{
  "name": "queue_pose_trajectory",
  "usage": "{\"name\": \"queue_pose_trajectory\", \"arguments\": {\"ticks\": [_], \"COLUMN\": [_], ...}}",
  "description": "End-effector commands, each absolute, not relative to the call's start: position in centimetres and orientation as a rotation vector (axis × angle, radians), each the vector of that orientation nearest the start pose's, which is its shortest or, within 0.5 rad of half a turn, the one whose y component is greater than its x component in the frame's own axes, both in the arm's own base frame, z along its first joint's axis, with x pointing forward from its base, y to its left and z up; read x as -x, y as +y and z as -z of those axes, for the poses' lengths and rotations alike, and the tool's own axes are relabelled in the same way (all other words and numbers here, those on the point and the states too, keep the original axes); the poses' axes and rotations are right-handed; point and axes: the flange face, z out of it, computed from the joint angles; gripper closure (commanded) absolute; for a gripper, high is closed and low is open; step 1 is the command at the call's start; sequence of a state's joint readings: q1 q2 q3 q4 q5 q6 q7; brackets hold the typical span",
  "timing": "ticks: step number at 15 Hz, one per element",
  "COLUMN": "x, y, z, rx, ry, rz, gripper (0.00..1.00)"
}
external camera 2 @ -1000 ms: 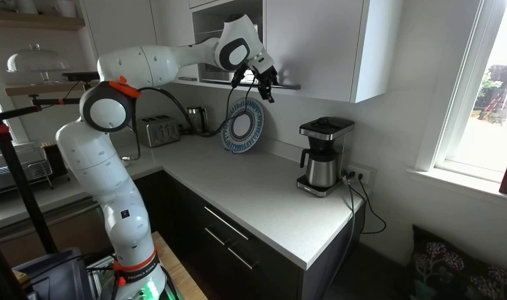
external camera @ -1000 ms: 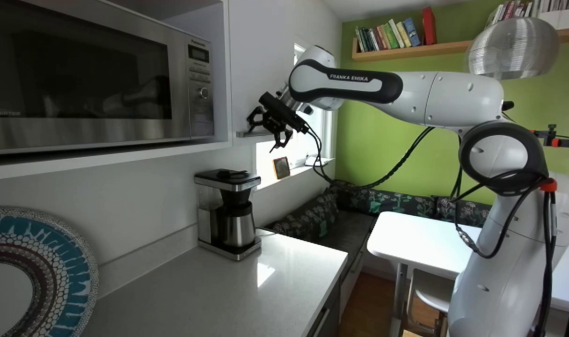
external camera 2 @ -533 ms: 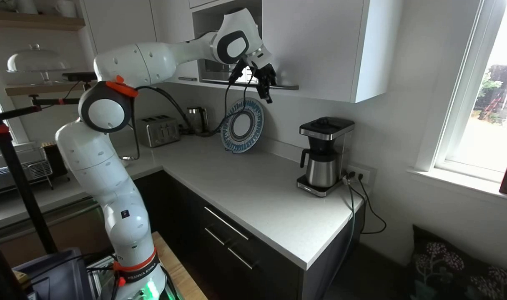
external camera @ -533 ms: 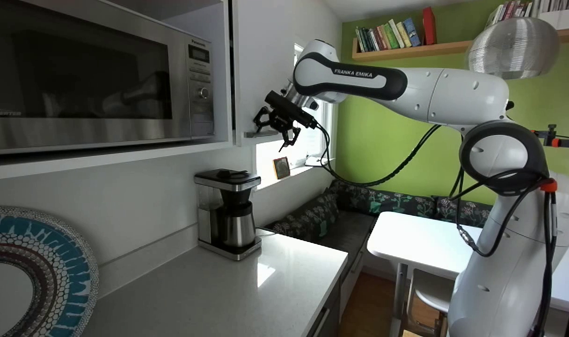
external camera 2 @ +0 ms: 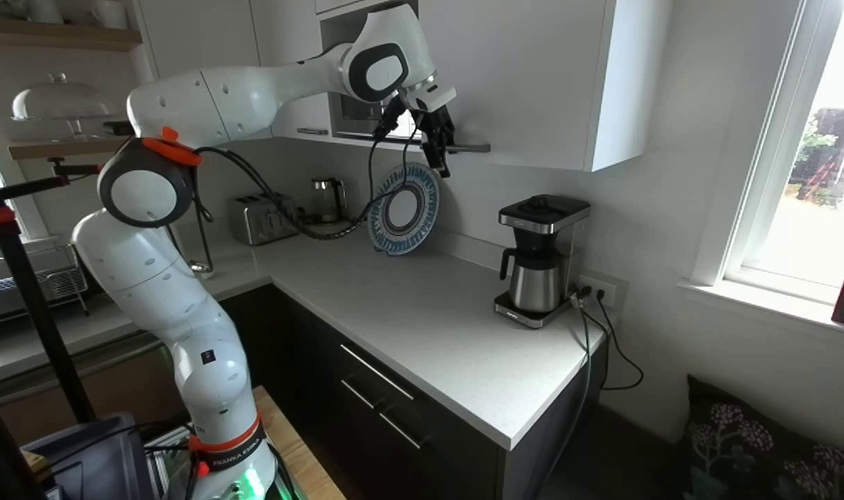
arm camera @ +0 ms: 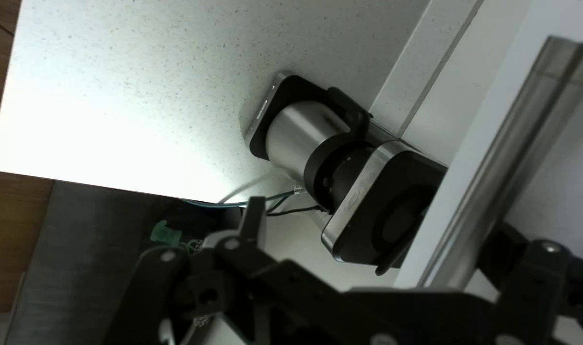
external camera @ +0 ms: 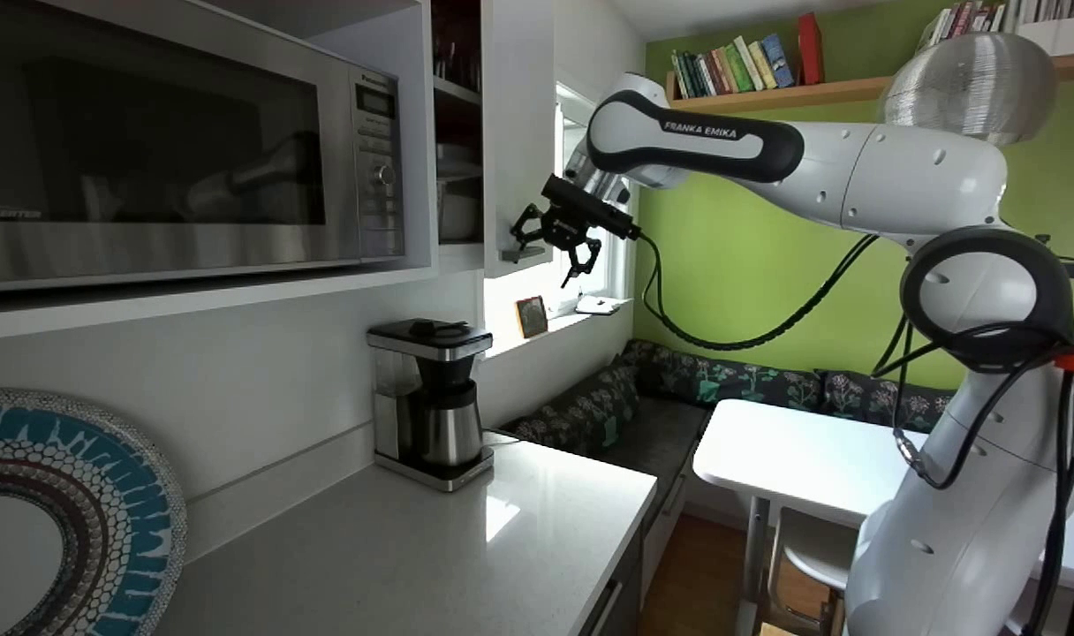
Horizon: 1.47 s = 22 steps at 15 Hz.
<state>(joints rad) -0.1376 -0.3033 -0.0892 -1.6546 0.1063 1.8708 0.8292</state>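
In an exterior view, a microwave [external camera: 192, 168] is at left, then a coffee maker [external camera: 433, 402] on the tabletop [external camera: 396, 548], then a cabinet door [external camera: 519, 124] standing ajar. The end effector [external camera: 542, 268], spread wide, is at the door's handle [external camera: 530, 253]; contact is unclear.

In the wrist view, the gripper [arm camera: 380, 220] has its fingers [arm camera: 253, 220] apart at 4 and 7 o'clock, handle [arm camera: 502, 167] at 3, coffee maker [arm camera: 345, 172] central, counter [arm camera: 176, 86] at 10.

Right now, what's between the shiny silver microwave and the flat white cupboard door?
In an exterior view, between the silver microwave and the white cupboard door come a white panel, then dark cupboard shelves bearing greyish things too shadowy to name.
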Motion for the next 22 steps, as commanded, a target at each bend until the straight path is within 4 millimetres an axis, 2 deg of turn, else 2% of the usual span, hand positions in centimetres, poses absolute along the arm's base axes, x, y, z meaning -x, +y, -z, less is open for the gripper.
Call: {"name": "queue_pose_trajectory", "arguments": {"ticks": [1,5,6,7,14,15,17,19,22], "x": [-40.8,-36.9,-36.9,-38.9,-39.3,-39.2,-39.2,-38.7,-37.2], "y": [-14.6,-17.6,-17.8,-16.0,-15.7,-15.6,-16.9,-18.7,-21.2], "z": [-75.8,-75.9,-75.9,-78.0,-78.0,-78.1,-77.5,-77.3,-77.4], "rx": [2.494,2.550,2.537,2.500,2.504,2.540,2.613,2.611,2.614], "ry": [1.423,1.431,1.413,1.343,1.321,1.267,1.134,1.059,0.965], "rz": [0.547,0.507,0.528,0.593,0.595,0.597,0.566,0.555,0.501], "gripper": [0.00,0.00,0.00,0.00,0.00,0.00,0.00,0.00,0.00]}}
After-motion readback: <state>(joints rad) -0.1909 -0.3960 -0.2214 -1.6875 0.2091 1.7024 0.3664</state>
